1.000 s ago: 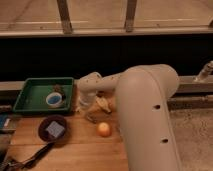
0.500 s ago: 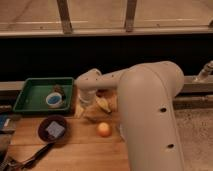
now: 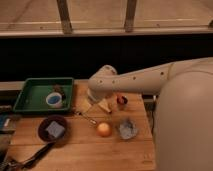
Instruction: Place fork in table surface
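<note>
Fork [image 3: 86,117] lies flat on the wooden table [image 3: 90,150], just left of and above the orange fruit [image 3: 103,129], below the jaws. Camera view: gripper [image 3: 95,105] hangs low over the table right of the green tray [image 3: 30,100], its 2 pale fingers [image 3: 104,105] spread apart with nothing between them. Dark bowl [image 3: 53,130] sits front-left, crumpled grey thing [image 3: 128,128] right of the fruit.
</note>
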